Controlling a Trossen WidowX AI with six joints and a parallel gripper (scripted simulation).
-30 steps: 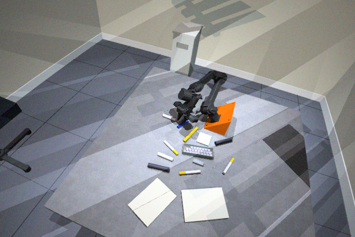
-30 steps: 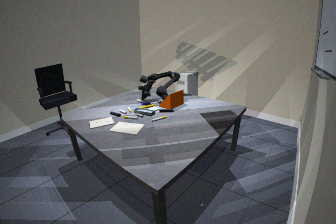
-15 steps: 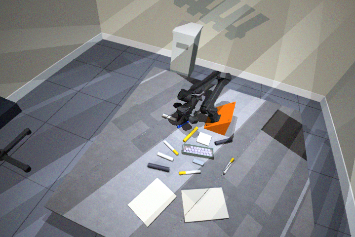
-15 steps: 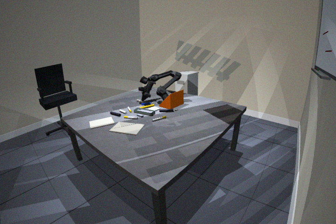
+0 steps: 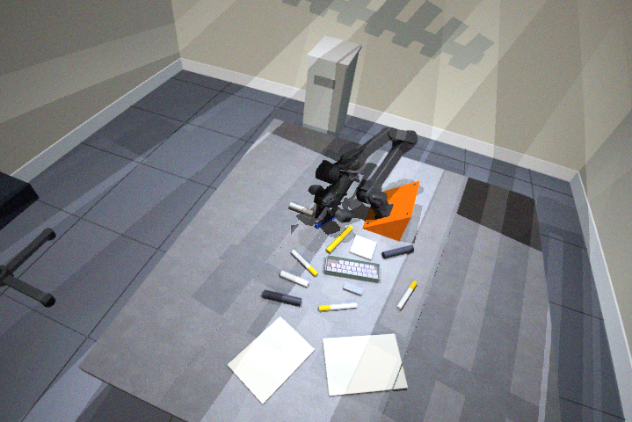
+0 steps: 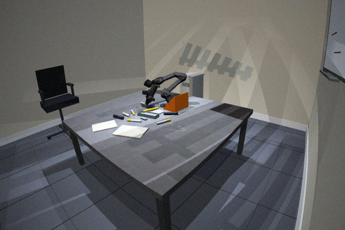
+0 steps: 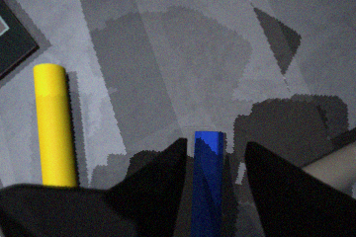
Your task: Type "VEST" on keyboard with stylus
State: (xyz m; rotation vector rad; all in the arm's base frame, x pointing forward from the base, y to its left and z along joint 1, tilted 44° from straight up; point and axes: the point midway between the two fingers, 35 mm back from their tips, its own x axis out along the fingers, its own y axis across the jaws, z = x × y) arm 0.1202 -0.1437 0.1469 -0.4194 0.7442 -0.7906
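No readable text or numbers, pale keys on the keyboard (image 5: 352,269) (image 6: 148,115) (image 7: 19,55) too small to read from above or from the side, only a blurred corner of it in the wrist view, two short red marks on the whiteboard (image 6: 341,40) that formed no legible letters.

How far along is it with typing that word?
Early on, it seems. Done: the open jaws are lined up over the blue stick, probably the stylus. In hand: nothing, with gaps showing either side of it. Left: gripping it, carrying it to the keyboard, which lies apart, and pressing V, E, S, T.
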